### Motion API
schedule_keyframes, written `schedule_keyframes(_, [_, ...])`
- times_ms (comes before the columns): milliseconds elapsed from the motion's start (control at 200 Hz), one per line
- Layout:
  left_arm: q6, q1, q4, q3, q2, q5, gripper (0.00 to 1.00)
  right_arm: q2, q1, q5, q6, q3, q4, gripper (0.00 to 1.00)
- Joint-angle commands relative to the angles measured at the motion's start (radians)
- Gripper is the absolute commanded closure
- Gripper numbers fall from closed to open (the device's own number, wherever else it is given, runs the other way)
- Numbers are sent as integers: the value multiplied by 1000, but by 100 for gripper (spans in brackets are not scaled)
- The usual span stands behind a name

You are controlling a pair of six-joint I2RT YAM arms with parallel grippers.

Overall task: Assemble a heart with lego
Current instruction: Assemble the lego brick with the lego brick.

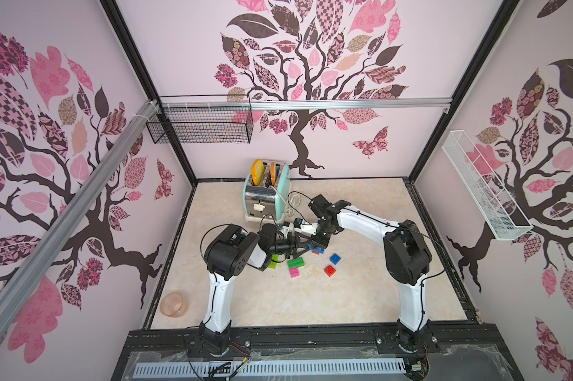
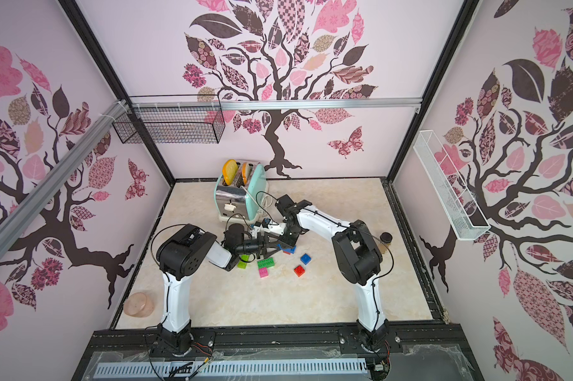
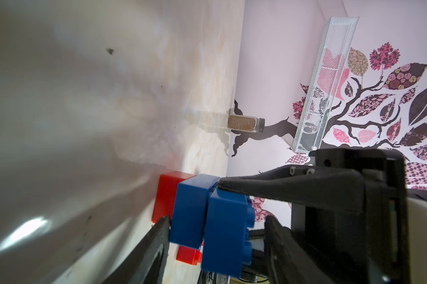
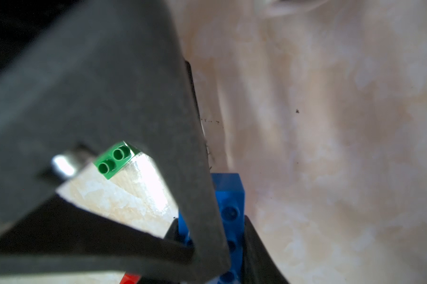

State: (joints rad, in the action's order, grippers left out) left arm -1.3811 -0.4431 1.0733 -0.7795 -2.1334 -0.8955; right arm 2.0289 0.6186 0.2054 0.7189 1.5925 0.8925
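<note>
We see the right fingers [image 4: 259, 250] closed tight on a long blue brick [image 4: 229, 194], whose studs face their wrist camera. The left fingers [image 3: 153, 248] stand about half apart, one on each side of that brick and of a second blue brick [image 3: 191, 211] lying against its smooth side. One left tip touches the second brick, but we cannot tell whether the pair truly clamps it. A red brick [image 3: 169, 196] sits just under the two blue ones.

The only print we find is on the label of a spice jar [image 3: 244, 124], and it is too small to read.

In both top views the blue pair is in front of the toaster [image 1: 267, 198], on the robot's side of it. Farther from the toaster lie the loose pieces: a lime brick [image 1: 273, 265], a dark green brick [image 1: 295, 263], a pink brick [image 1: 294, 272], a small blue brick [image 1: 335, 258] and a small red brick [image 1: 330, 270].
</note>
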Motion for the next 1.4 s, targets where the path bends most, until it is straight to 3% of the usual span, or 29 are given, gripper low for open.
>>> schedule_keyframes(0, [-38,-11,86,-15,-25,-10,39,-6,0,8,14,-34,7,70])
schedule_keyframes(530, [-44,-25,91,-27,-52,-7,42,-18,-3,23,38,-73,-16,71])
schedule_keyframes(1125, [-41,-29,94,-34,-56,-3,66,-16,-6,55,34,-82,-15,70])
schedule_keyframes(1295, [-38,-29,94,-29,-54,-1,67,-10,-7,65,24,-80,-16,69])
schedule_keyframes(1395, [-35,-27,94,-24,-54,-2,67,-16,-11,63,3,-77,-35,62])
